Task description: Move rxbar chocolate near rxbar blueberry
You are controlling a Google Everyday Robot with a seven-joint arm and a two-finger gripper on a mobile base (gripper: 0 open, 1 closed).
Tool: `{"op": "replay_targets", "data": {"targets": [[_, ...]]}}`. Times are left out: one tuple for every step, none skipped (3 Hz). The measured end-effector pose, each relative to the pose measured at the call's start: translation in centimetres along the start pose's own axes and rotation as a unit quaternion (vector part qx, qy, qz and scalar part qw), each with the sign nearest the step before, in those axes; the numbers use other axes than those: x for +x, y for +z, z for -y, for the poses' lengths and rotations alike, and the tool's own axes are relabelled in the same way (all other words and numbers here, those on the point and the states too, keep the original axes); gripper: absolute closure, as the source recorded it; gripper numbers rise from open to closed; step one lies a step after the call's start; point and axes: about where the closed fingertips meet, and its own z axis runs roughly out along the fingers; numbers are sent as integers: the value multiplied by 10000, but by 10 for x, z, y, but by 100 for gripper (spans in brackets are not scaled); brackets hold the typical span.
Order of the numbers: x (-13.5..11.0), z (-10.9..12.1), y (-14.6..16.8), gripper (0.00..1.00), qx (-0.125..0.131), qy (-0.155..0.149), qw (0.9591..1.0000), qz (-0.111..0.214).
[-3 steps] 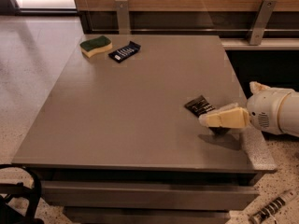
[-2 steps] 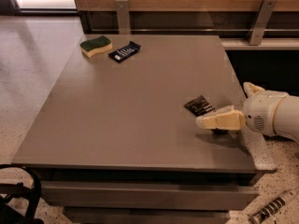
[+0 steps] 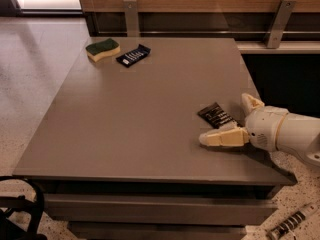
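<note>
The rxbar chocolate (image 3: 216,115), a black wrapper with white lettering, lies flat on the grey table (image 3: 140,119) near its right edge. My gripper (image 3: 225,119) reaches in from the right, low over the table. It is open, with one cream finger (image 3: 222,137) in front of the bar and the other (image 3: 250,102) behind its right end. The bar lies between them and part of it is hidden by the near finger. The rxbar blueberry (image 3: 133,55), a dark navy wrapper, lies at the far left of the table, well apart from the gripper.
A green-and-yellow sponge (image 3: 102,49) sits just left of the blueberry bar. A wooden wall panel with metal brackets (image 3: 131,16) runs behind the table. The table's right edge is under my wrist. A black object (image 3: 20,211) stands at the lower left on the floor.
My gripper has slid a little to the left and lower along the bar. The far finger now shows behind the bar. The bars and sponge have not moved.
</note>
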Motion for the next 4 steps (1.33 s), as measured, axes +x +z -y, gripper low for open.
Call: {"op": "replay_targets", "data": {"targets": [[11,-7,12,0,-109,32,9999,-33],[11,-9,14,15,-128,27,9999,-39],[10,-10,15,39,-143,15,9999,-39],[10,-11,16,62,-147,11,9999,-39]]}}
